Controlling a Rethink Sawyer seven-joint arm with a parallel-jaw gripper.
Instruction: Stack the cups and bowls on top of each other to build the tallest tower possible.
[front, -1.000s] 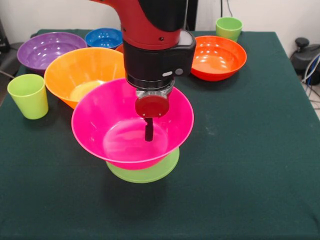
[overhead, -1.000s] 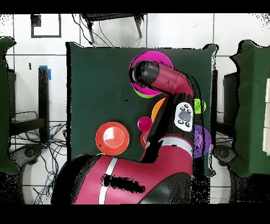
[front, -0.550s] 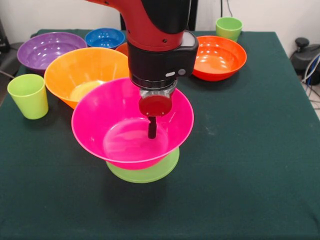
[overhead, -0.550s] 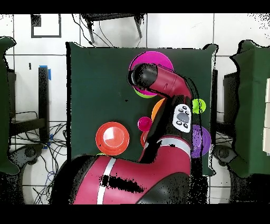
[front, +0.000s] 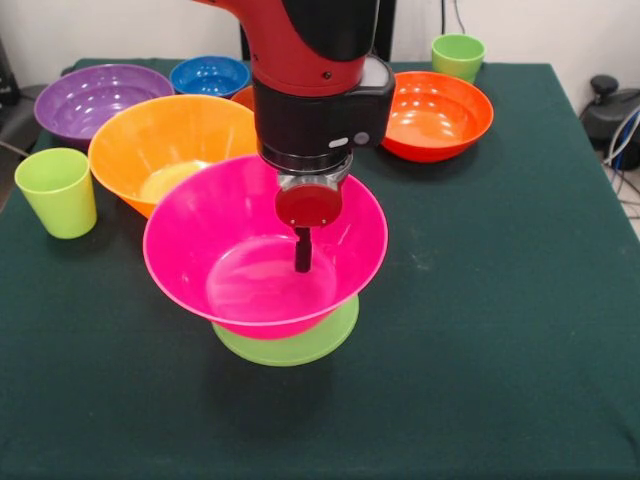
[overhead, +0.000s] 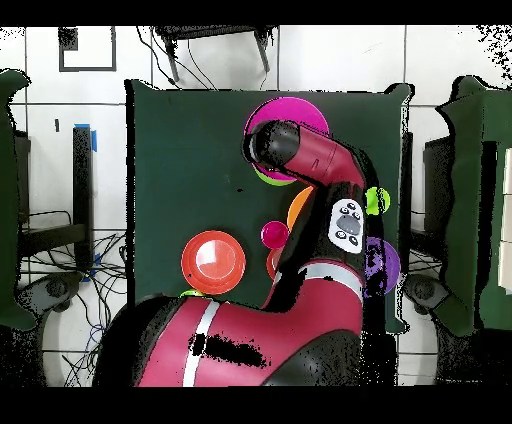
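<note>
Centrally, we see the end effector (front: 302, 255) hanging inside the large pink bowl (front: 225, 270), which sits on the inverted lime green bowl (front: 300, 345); we cannot tell whether it is parted or closed. At 10 o'clock lies the yellow-orange bowl (front: 165, 150), at 2 o'clock the orange bowl (front: 440, 115), all on the surface (front: 500, 330).

The red and black arm (front: 315, 75) comes straight down from above, its wrist vertical. The hand (front: 302, 255) points downward, a red disc just above one dark finger (front: 302, 250); whether it is closed cannot be told.
</note>
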